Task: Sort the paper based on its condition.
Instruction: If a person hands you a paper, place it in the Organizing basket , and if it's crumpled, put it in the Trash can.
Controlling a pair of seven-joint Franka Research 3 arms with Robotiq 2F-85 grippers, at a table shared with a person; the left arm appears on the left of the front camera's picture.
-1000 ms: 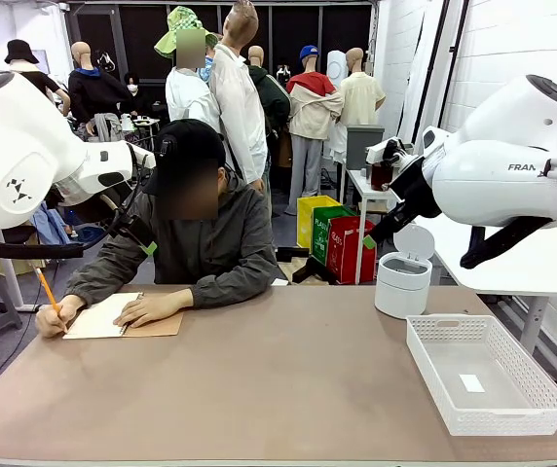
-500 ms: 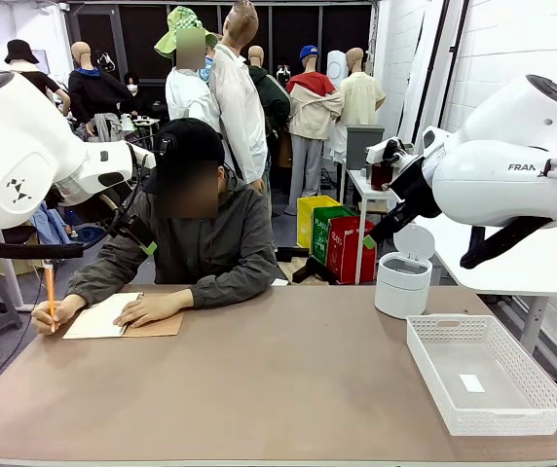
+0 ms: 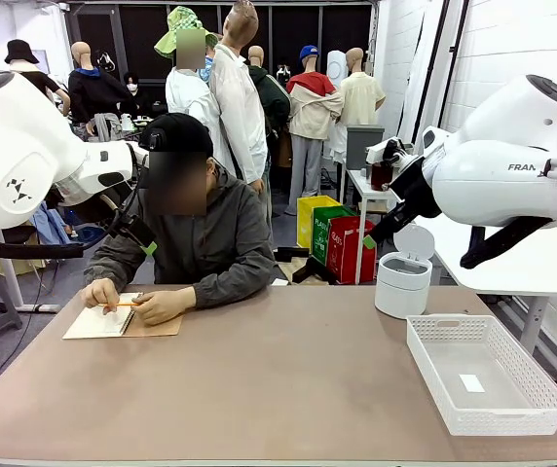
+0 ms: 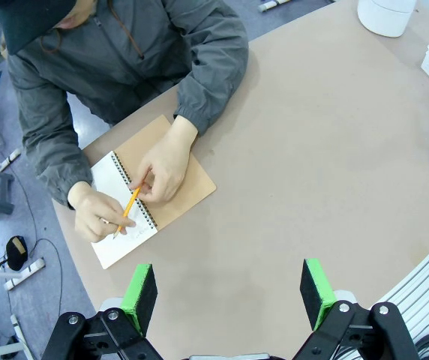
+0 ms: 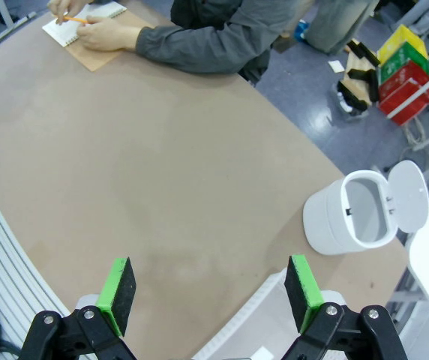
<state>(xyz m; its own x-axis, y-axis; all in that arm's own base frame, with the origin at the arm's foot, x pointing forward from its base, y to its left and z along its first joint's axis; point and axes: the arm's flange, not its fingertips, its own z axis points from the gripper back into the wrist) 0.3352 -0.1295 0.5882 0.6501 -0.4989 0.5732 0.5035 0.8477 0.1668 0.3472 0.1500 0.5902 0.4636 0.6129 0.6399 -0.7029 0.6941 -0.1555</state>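
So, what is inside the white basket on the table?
A small white label lies flat on the floor of the white basket. The near wall covers the floor strip right behind it, so that part cannot be seen.

We see white paper (image 3: 93, 321) on a brown cardboard cover (image 3: 162, 327) at the tan table's (image 3: 278, 389) far left, with an orange pencil (image 3: 123, 305) across it. Behind the table are a dark grey jacket (image 3: 210, 243) and a black cap (image 3: 176, 136). On the table's right sits a white lattice basket (image 3: 507, 420). The left gripper (image 4: 229, 291) and right gripper (image 5: 211, 294) are black with green pads.
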